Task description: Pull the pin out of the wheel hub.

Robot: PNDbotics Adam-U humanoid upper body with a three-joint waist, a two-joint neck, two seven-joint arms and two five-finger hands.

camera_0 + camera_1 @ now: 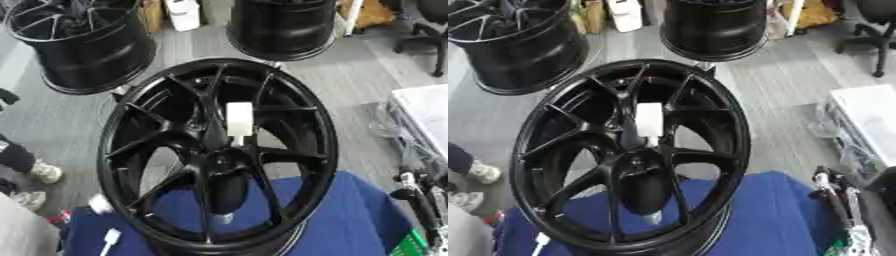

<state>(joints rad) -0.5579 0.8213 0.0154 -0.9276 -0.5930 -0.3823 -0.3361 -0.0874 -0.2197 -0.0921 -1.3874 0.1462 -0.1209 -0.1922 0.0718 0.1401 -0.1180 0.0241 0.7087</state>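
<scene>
Two spare black wheels (pixel 83 47) (pixel 284 27) stood on grey floor (pixel 350 90); blue cloth (pixel 350 220) below; office chair (pixel 424 30) far right.

Pin (pixel 238 121): white block above the wheel hub (pixel 220 162); its lower end blurs against the spokes. Right hand (pixel 418 200): cut by the right edge, fingers indistinct. Small white object (pixel 110 239) at the bottom edge: unidentifiable. Blue bench cover (pixel 346 220): cropped below.
</scene>
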